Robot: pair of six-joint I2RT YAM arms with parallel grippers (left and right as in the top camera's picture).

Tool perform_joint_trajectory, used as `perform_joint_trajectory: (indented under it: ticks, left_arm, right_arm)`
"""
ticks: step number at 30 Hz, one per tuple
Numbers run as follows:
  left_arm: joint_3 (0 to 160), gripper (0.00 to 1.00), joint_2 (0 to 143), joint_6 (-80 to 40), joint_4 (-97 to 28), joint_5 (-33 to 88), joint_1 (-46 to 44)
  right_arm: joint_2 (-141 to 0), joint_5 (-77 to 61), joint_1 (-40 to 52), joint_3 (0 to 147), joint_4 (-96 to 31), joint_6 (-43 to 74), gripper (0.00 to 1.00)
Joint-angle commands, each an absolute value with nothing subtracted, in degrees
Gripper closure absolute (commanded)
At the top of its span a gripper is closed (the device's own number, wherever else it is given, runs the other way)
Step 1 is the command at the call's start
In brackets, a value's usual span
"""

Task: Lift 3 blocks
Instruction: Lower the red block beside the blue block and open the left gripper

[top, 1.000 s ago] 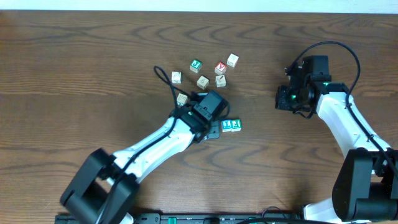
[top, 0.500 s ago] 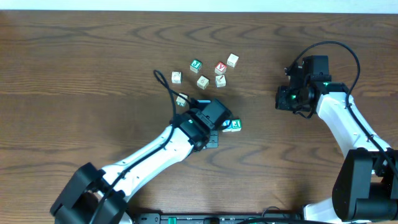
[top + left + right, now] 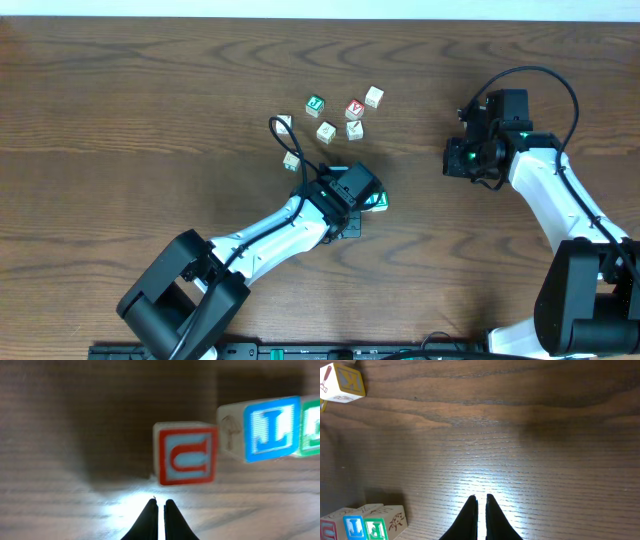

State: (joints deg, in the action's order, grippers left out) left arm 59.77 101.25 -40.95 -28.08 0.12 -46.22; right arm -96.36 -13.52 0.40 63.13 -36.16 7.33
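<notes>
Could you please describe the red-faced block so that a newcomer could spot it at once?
In the left wrist view, look just beyond the shut left gripper at the bottom. There stands the red-faced block, next to the blue-faced block, with the green-faced block past that. Unlike those neighbours, it has a red frame around a curved mark.
</notes>
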Motion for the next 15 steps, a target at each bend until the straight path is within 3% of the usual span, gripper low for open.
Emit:
perform_joint_trajectory:
  ticks: [1, 15]
  left_arm:
    - [59.13, 0.92, 101.78, -41.69, -26.57, 0.43, -46.37]
    - [59.13, 0.92, 101.86, -41.69, -25.1, -0.73, -46.37]
  right_arm:
    - [-96.01, -13.98, 0.86, 62.76, -36.18, 6.74, 0.95]
    - [-96.01, -13.98, 0.86, 62.76, -36.18, 6.74, 0.95]
